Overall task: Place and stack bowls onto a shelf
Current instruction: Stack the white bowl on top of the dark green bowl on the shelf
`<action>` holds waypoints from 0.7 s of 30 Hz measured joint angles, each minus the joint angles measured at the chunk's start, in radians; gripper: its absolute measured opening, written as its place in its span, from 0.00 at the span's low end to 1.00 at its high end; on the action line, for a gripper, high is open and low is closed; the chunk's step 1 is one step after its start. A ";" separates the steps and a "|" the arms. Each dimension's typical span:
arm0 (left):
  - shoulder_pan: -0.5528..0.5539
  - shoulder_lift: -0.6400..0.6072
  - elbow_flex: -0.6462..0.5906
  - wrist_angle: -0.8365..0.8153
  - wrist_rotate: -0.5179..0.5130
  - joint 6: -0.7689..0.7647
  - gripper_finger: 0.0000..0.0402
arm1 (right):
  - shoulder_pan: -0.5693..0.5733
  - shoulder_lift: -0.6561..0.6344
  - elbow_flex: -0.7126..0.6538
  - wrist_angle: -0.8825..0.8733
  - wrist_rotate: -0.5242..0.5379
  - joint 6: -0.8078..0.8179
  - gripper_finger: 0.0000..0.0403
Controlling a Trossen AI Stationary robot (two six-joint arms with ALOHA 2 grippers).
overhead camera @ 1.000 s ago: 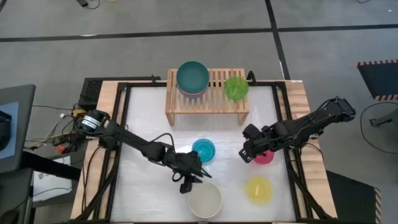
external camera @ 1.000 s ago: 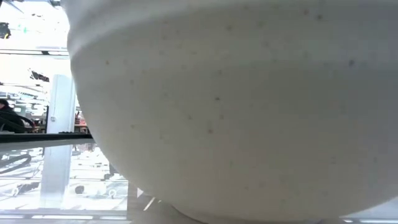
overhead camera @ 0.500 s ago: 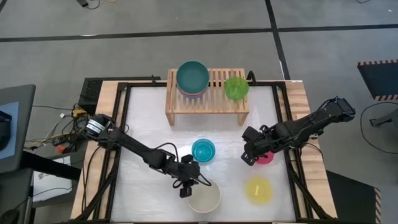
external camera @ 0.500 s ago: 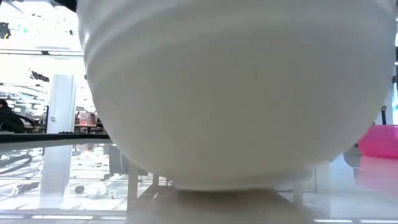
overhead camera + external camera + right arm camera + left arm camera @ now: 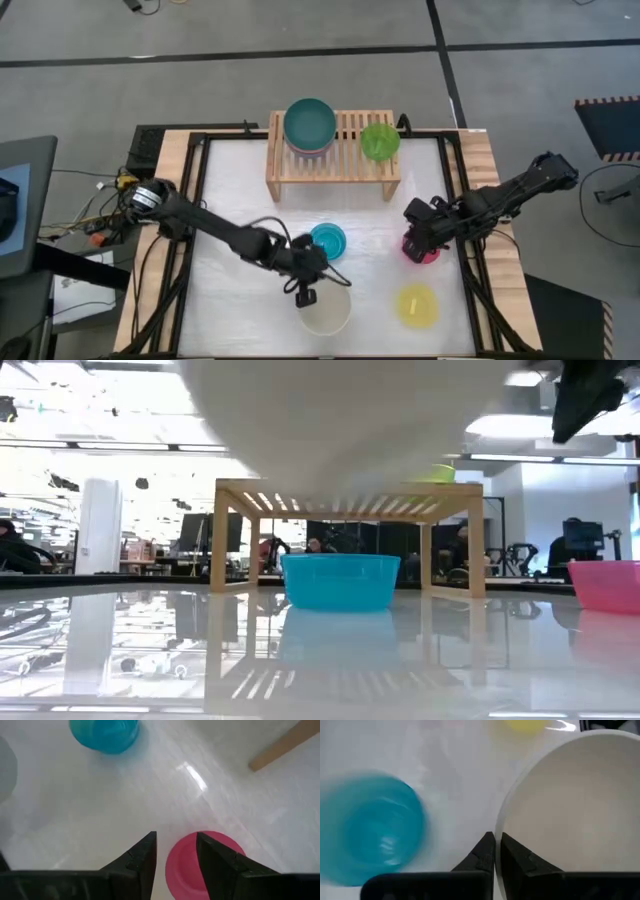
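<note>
My left gripper (image 5: 306, 295) is shut on the cream-white bowl (image 5: 326, 313), which hangs near the table's front edge. The low view shows its underside (image 5: 350, 420) above the table. My right gripper (image 5: 175, 851) stands open over the magenta bowl (image 5: 192, 865), one finger outside its rim and one over its hollow. Whether they touch it, I cannot tell. The cyan bowl (image 5: 327, 240) and the yellow bowl (image 5: 416, 305) stand on the table. On the shelf (image 5: 345, 165) sit a stack topped by the dark green bowl (image 5: 309, 122) and the lime bowl (image 5: 380, 140). My left gripper pinches the white bowl's rim (image 5: 500, 827) with one finger inside the bowl and one outside. The fingers come from above, at the rim's far-left side. The bowl is lifted clear of the table, mouth up.
The shelf stands at the table's far middle on side legs (image 5: 232, 535), with free slats between the stack and the lime bowl. A black frame (image 5: 195, 200) runs along the table's sides. People sit in the room beyond the table.
My left gripper has taken hold of the white bowl's rim and lifted it: the bowl stood on the table in front of the low camera and now hangs above it. My right gripper has moved a little toward the table's right edge, over the magenta bowl.
</note>
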 joint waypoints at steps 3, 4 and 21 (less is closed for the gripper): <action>0.052 -0.022 0.177 -0.236 -0.103 0.065 0.00 | 0.013 -0.042 0.000 0.000 0.037 0.011 0.39; 0.075 -0.028 0.242 -0.309 -0.147 0.084 0.00 | 0.017 -0.053 0.000 -0.001 0.051 0.011 0.39; 0.723 -0.033 0.864 -0.702 -0.364 0.447 0.00 | -0.001 -0.081 -0.044 -0.072 0.118 0.099 0.39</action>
